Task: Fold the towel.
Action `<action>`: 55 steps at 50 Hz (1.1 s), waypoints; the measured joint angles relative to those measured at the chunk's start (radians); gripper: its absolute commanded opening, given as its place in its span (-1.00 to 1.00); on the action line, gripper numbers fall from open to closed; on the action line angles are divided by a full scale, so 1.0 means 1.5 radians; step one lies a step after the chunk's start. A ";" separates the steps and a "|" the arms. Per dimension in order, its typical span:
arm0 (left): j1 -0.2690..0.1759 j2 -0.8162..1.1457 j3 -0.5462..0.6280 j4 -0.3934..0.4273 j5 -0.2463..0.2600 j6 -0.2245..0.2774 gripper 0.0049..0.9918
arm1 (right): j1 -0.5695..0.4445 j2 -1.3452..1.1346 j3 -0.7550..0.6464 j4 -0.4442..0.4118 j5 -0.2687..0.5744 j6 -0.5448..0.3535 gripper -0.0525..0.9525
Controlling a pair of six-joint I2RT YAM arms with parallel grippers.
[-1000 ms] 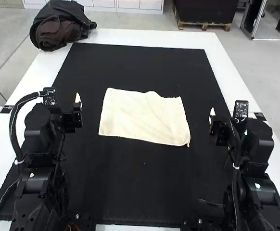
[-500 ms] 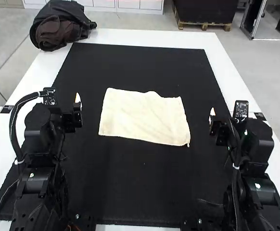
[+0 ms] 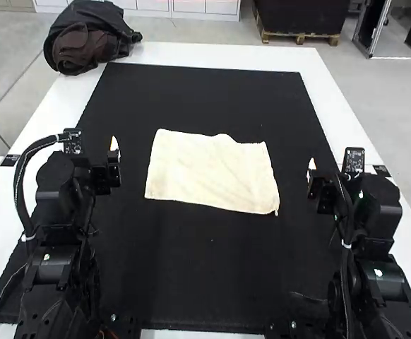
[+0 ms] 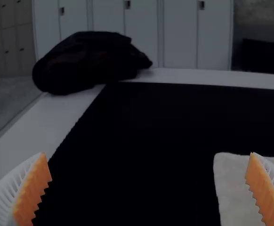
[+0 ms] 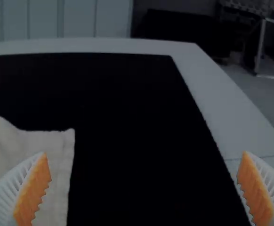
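Left tool (image 3: 106, 167) and right tool (image 3: 320, 188) wide open, both apart from the towel (image 3: 211, 173)

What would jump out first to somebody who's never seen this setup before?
Probably the cream towel, lying spread and slightly rumpled on the black mat between the two arms. Next, perhaps, the dark bundle, maybe a bag or jacket, at the white table's far left corner. Up close, the orange pads of the open left gripper stand out.
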 measured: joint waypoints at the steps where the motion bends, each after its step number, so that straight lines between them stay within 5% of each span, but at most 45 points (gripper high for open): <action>1: 0.000 0.000 0.000 0.000 0.000 0.000 0.95 | 0.000 0.000 0.000 0.000 0.000 0.000 0.92; 37: 0.000 0.000 0.000 0.000 0.000 0.000 0.95 | 0.000 0.000 0.000 -0.003 -0.029 0.019 0.92; 41: 0.000 0.000 0.000 0.002 0.000 0.003 0.94 | 0.000 0.000 0.000 -0.005 -0.040 -0.013 0.92; 48: -0.006 0.000 0.000 0.060 0.000 0.051 0.83 | 0.000 0.000 0.000 0.025 -0.060 -0.116 0.91; 55: -0.007 0.000 0.000 0.186 -0.024 0.089 0.83 | 0.000 0.000 0.000 0.172 -0.056 -0.171 0.91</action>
